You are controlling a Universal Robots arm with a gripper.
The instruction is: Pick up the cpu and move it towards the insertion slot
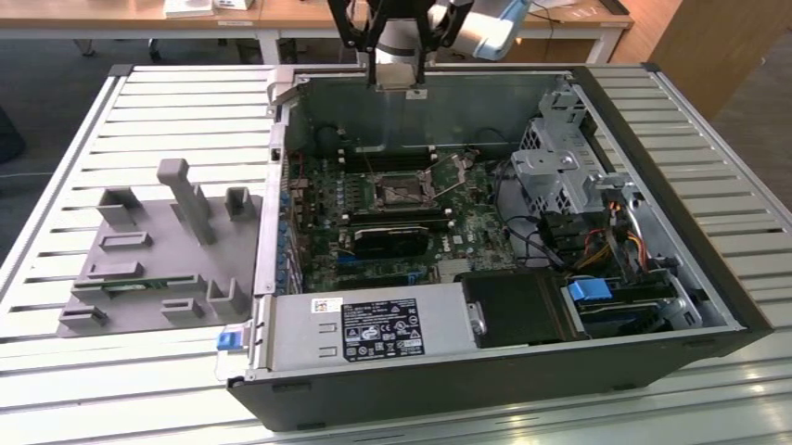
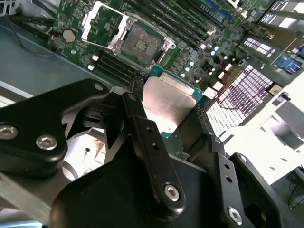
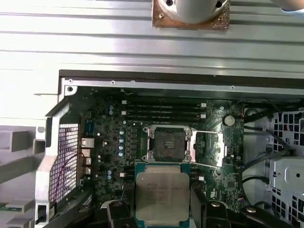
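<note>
The cpu [image 3: 162, 194] is held in the pincer [image 3: 161, 209], whose two fingers are clamped on its opposite edges; its silvery top also shows in the second wrist view [image 2: 167, 102]. It hangs in the air above the open computer case [image 1: 693, 278], touching nothing else. So the picking up looks done. What is left, as I judge it, is the last part of the way: the insertion slot [image 3: 168, 143] lies just beyond the chip, below the pincer, with its metal frame [image 3: 209, 149] folded open beside it and its dark centre free.

Around the slot is the green motherboard [image 1: 371, 250]. The case lies on a white slatted table [image 1: 173, 102], and a grey plastic fixture [image 1: 148, 260] stands well apart from the pincer. Behind are wooden desks [image 1: 297, 14].
</note>
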